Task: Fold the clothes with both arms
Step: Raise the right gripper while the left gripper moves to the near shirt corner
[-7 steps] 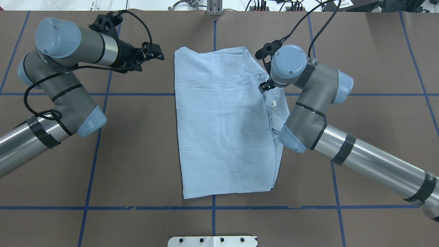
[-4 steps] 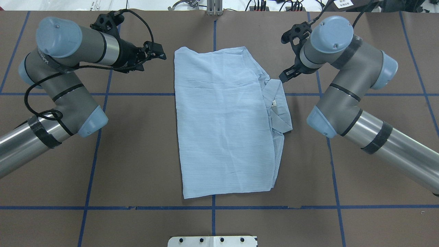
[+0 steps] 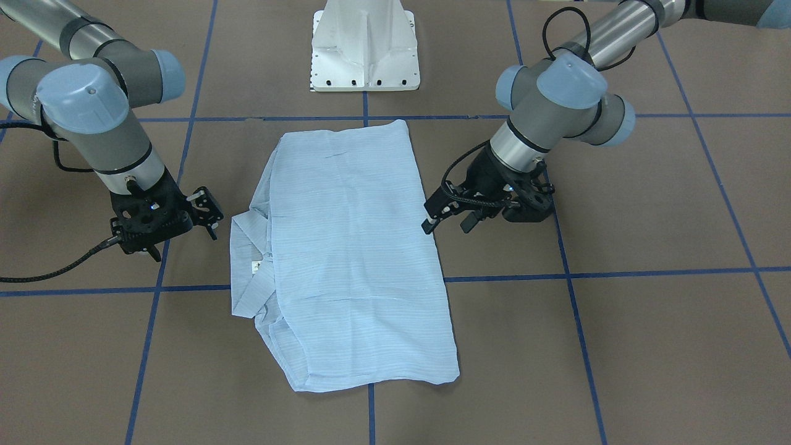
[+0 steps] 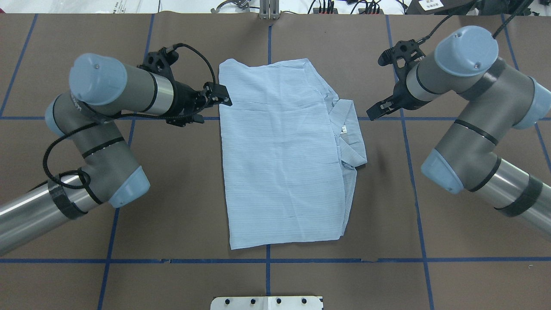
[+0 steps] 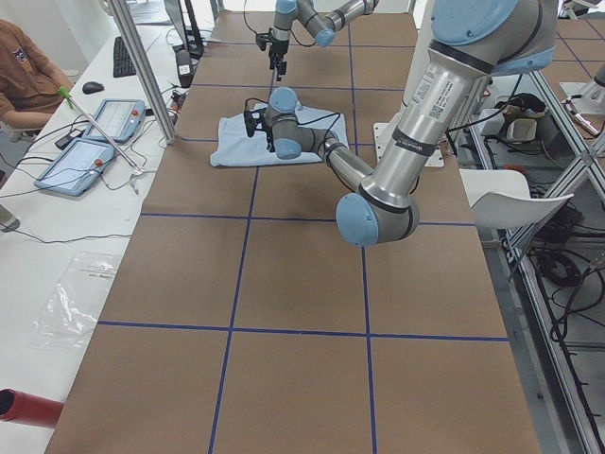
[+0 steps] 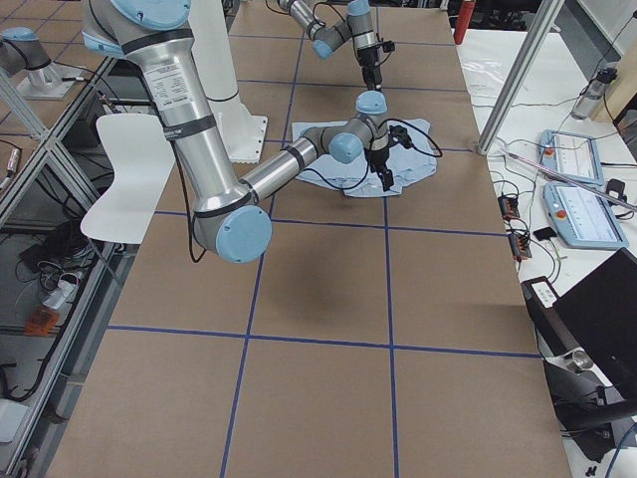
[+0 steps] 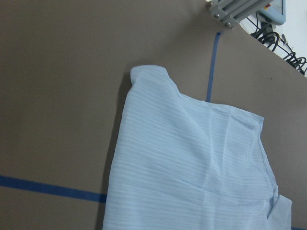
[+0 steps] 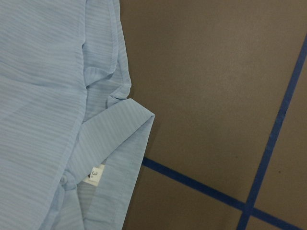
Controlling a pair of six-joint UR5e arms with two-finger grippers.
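The light blue striped shirt (image 4: 280,163) lies folded into a tall rectangle in the middle of the brown table, and its collar (image 4: 351,137) sticks out on the right side. My left gripper (image 4: 217,97) is open, well above the table at the shirt's upper left edge, holding nothing. From the front it (image 3: 446,221) sits just beside the cloth. My right gripper (image 4: 379,111) is open and empty, a short way right of the collar, apart from it (image 3: 207,213). The left wrist view shows the shirt's far corner (image 7: 148,76). The right wrist view shows the collar (image 8: 115,143) with a small white tag (image 8: 96,173).
Blue tape lines (image 4: 181,260) divide the brown table into squares. The white pedestal base (image 3: 364,49) stands at the robot's edge of the table. Tablets (image 5: 95,137) and a seated person (image 5: 24,76) are beyond the far edge, off the table.
My right gripper has drawn back to the right, off the shirt. My left gripper has moved right and slightly nearer, up to the shirt's left edge.
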